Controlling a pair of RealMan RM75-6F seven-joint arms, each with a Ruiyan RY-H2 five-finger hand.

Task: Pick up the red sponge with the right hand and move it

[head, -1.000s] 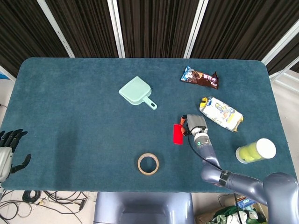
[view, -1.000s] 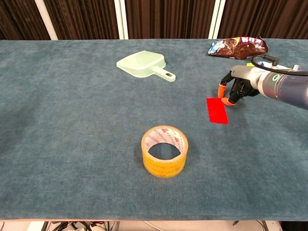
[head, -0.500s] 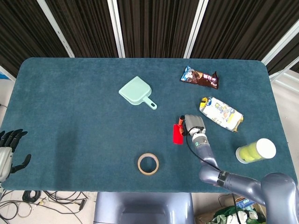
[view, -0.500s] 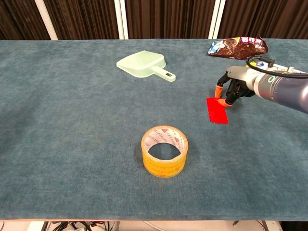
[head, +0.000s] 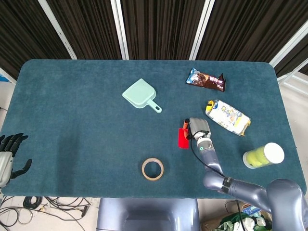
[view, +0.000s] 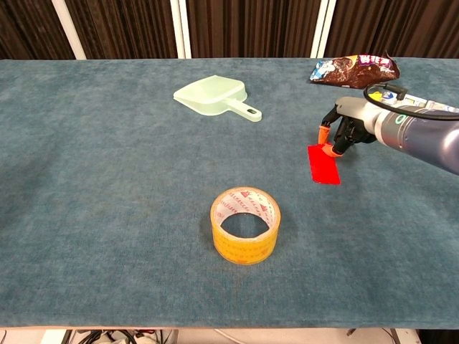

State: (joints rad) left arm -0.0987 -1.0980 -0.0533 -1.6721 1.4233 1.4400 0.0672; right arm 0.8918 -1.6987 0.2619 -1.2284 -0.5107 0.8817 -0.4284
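Far left, at the worktop's (head: 72, 120) near corner: left robot hand (head: 8, 156) parked above the surface, fingers spread, nothing in it. Judged idle, since the task names only the other arm.

Left of centre, far side: pale green dustpan (view: 215, 96) lying flat, handle pointing right. Well apart from the action; not in the way.

Centre, near edge: roll of tape (view: 244, 224) standing on its rim side, hole up. It sits nearer the robot than the sponge, so a carry toward the left or near side would have to clear it.

Right of centre: red sponge (view: 323, 164), thin and flat on the cloth. Right robot hand (view: 345, 130) is at its far end, orange-tipped fingers (view: 328, 149) curled down onto or just at that edge. Whether the fingers have closed on the sponge cannot be told; the sponge lies flat, so it looks not yet lifted. Approach at the short end makes sense: a flat sponge offers little to grip from above, and an edge lets the fingers get under.

Further right: brown snack packet (head: 206, 79) at the far side, white-and-yellow packet (head: 227, 117) just beyond the hand, and a tube of tennis balls (head: 263, 156) near the right edge. The packet beside the hand leaves little room on that side.
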